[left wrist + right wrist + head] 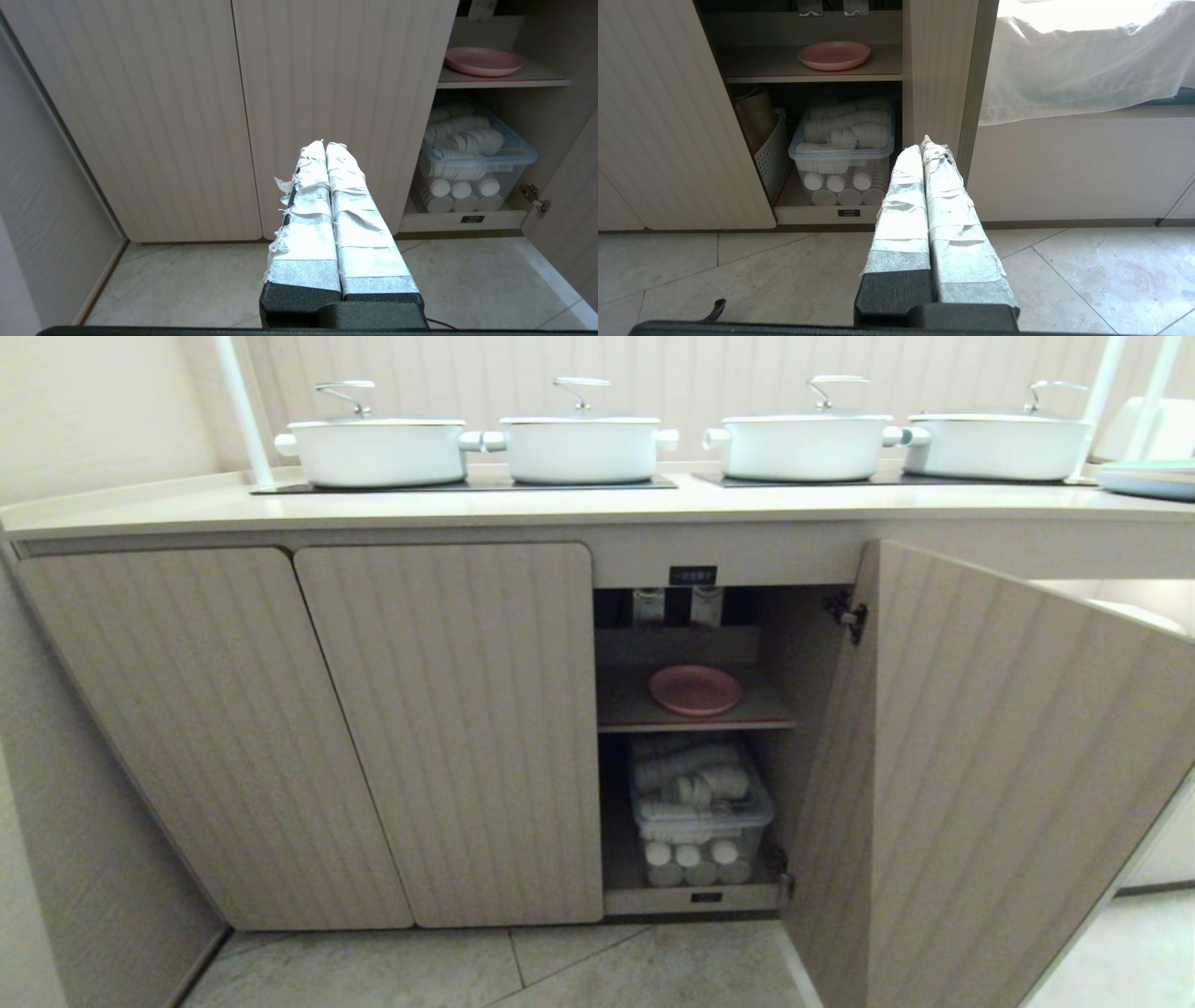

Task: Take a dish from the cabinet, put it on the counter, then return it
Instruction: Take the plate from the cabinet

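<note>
Both grippers, left (325, 145) and right (922, 148), sit closed and empty. I'd open the right one, then slide level under the dish (695, 690) inside the cabinet (691, 709).

pink dish (695, 690): flat on shelf | cabinet (980, 775): door open | counter (560, 504)

No text can be read. A small black label (693, 575) with white characters sits on the cabinet (990, 756) front rail, just above the open compartment; its characters cannot be made out. A second black label (706, 897) with pale marks is fixed on the base rail below the bin (700, 807); also illegible. Two pale tags (677, 606) hang inside the top of the compartment; any print on them cannot be told. No brands, numbers or signs are legible elsewhere.
</note>
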Motion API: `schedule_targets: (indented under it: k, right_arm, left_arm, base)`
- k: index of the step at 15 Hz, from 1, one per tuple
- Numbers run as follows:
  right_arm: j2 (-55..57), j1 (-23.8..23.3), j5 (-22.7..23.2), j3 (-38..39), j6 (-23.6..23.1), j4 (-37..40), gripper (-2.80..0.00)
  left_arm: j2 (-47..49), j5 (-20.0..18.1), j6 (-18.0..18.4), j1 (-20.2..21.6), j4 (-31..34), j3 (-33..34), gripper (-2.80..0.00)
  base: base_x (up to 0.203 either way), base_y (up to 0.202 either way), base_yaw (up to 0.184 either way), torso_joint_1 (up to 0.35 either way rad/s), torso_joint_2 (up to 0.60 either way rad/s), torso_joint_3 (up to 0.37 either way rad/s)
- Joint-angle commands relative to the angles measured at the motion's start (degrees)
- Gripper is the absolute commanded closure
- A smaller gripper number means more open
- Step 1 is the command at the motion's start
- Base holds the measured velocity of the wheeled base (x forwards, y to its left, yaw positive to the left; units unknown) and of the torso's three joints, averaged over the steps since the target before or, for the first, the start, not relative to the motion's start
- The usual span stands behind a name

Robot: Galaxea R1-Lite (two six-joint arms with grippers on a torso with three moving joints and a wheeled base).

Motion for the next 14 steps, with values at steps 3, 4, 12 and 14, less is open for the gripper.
schedule_targets:
  k: [3, 4, 12, 14]
  right_arm:
    - [0.00, 0.00, 0.01, 0.00, -0.01, -0.01, 0.00]
    - [0.00, 0.00, 0.01, 0.00, -0.01, -0.01, 0.00]
    - [0.00, 0.00, 0.01, 0.00, -0.01, -0.01, 0.00]
    - [0.00, 0.00, 0.01, 0.00, -0.01, -0.01, 0.00]
  left_arm:
    - [-0.02, 0.01, 0.00, -0.03, -0.01, 0.00, 0.00]
    - [-0.02, 0.04, 0.00, 0.02, -0.01, 0.00, 0.00]
    - [-0.02, 0.04, -0.09, 0.02, -0.10, 0.00, 0.00]
    - [-0.02, 0.01, -0.08, 0.02, -0.10, 0.00, 0.00]
  base:
    - [0.000, 0.000, 0.000, 0.000, 0.00, 0.000]
    - [0.000, 0.000, 0.000, 0.000, 0.00, 0.000]
    - [0.000, 0.000, 0.000, 0.000, 0.00, 0.000]
    - [0.000, 0.000, 0.000, 0.000, 0.00, 0.000]
